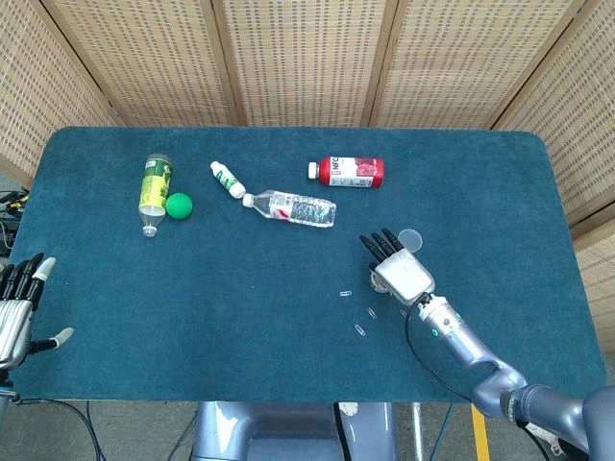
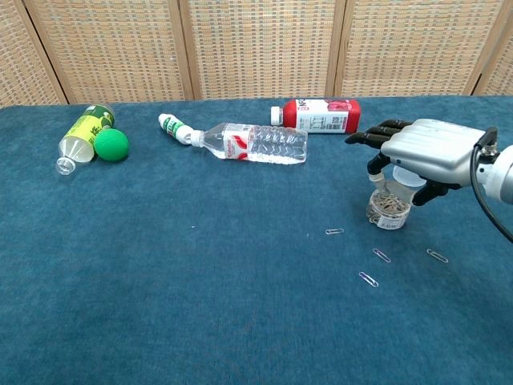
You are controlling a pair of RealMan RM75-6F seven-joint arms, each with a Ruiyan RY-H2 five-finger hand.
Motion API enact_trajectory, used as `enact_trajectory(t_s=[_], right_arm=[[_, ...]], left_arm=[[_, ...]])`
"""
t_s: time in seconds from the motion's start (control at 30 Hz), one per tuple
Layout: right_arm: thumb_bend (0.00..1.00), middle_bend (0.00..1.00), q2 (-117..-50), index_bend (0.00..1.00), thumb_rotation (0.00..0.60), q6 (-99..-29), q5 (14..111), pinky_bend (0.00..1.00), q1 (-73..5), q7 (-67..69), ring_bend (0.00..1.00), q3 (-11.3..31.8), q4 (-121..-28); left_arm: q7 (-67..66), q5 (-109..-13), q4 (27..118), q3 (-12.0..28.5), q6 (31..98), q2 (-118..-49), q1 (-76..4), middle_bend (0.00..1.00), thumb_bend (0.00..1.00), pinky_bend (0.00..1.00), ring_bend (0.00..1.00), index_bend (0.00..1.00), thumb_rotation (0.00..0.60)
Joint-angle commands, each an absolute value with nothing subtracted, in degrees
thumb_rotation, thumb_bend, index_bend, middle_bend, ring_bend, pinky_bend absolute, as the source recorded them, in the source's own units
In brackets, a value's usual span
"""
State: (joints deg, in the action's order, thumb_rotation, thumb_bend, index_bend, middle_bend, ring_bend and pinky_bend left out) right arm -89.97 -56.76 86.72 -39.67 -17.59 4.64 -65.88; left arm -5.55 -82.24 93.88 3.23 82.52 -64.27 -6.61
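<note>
On the blue table (image 1: pixel 288 317), right of centre: right hand (image 1: pixel 399 269), palm down, over a small clear jar (image 2: pixel 388 210) of paper clips. Chest view shows the thumb and fingers (image 2: pixel 377 136) reaching down around the jar's top and touching it; whether the jar is lifted or standing on the cloth cannot be told. Head view hides part of the jar under the hand.

Beside the hand, far side: clear round lid (image 1: pixel 411 236), flat on the cloth, just apart from the fingertips.

Near side of the hand: loose paper clips (image 2: pixel 381 255), scattered on the cloth, lying singly, close to the jar but not touching it.

Left edge of the table: left hand (image 1: pixel 17 307), seen in head view only, fingers spread, holding nothing, well apart from every item.

Far half of the table, left to right:
- Yellow-green bottle (image 1: pixel 154 190), lying on its side, cap end toward the near edge.
- Green ball (image 1: pixel 179 205), touching or just beside that bottle.
- Small white bottle (image 1: pixel 228 180) with green print, lying down, its end close to the cap of the next item.
- Clear water bottle (image 1: pixel 291 207), lying down, red-and-white label, cap pointing left.
- Red bottle (image 1: pixel 350 171), lying down, white cap to the left, apart from the water bottle.

Behind the table: woven screen (image 1: pixel 307 58) in wooden frames.
</note>
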Motion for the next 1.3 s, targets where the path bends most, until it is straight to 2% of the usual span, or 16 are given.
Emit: enact_trajectory(t_s=[0.03, 0.63, 0.7, 0.77, 0.87, 1.1, 1.3], right_arm=[[0.59, 0.0, -90.64, 0.63, 0.6, -56.49, 86.1, 0.04, -39.89, -18.03, 0.0, 4.95, -65.2], [0.58, 0.0, -92.06, 0.63, 0.6, -55.71, 82.55, 0.04, -39.6, -20.86, 0.0, 5.42, -63.04], [0.52, 0.0, -92.08, 0.63, 0.6, -55.71, 82.33, 0.04, -39.52, -20.87, 0.0, 5.39, -62.97], [0.41, 0.0, -92.03, 0.62, 0.6, -55.72, 82.16, 0.04, -39.5, -21.0, 0.0, 5.42, -63.04], [0.33, 0.0, -91.82, 0.6, 0.6, -55.9, 82.05, 0.04, -39.54, -21.35, 0.0, 5.52, -63.31], [0.3, 0.0, -91.31, 0.58, 0.6, -56.51, 81.84, 0.04, -39.61, -22.04, 0.0, 5.79, -64.29], [0.19, 0.0, -91.15, 0.57, 0.6, -57.02, 81.83, 0.04, -39.44, -22.26, 0.0, 5.66, -64.71]], left_arm=[[-5.47, -82.2, 93.86, 3.24, 82.53, -64.25, -6.61, 0.0, 0.0, 0.0, 0.0, 0.0, 0.6], [-5.45, -82.32, 94.05, 3.25, 82.71, -64.1, -6.58, 0.0, 0.0, 0.0, 0.0, 0.0, 0.6], [-5.49, -82.31, 94.09, 3.25, 82.73, -64.09, -6.57, 0.0, 0.0, 0.0, 0.0, 0.0, 0.6], [-5.5, -82.32, 94.04, 3.24, 82.76, -64.13, -6.56, 0.0, 0.0, 0.0, 0.0, 0.0, 0.6], [-5.53, -82.36, 93.91, 3.15, 82.73, -64.24, -6.53, 0.0, 0.0, 0.0, 0.0, 0.0, 0.6], [-5.64, -82.44, 94.11, 3.18, 82.88, -64.17, -6.51, 0.0, 0.0, 0.0, 0.0, 0.0, 0.6], [-5.55, -82.54, 94.04, 3.11, 82.92, -64.17, -6.47, 0.0, 0.0, 0.0, 0.0, 0.0, 0.6]])
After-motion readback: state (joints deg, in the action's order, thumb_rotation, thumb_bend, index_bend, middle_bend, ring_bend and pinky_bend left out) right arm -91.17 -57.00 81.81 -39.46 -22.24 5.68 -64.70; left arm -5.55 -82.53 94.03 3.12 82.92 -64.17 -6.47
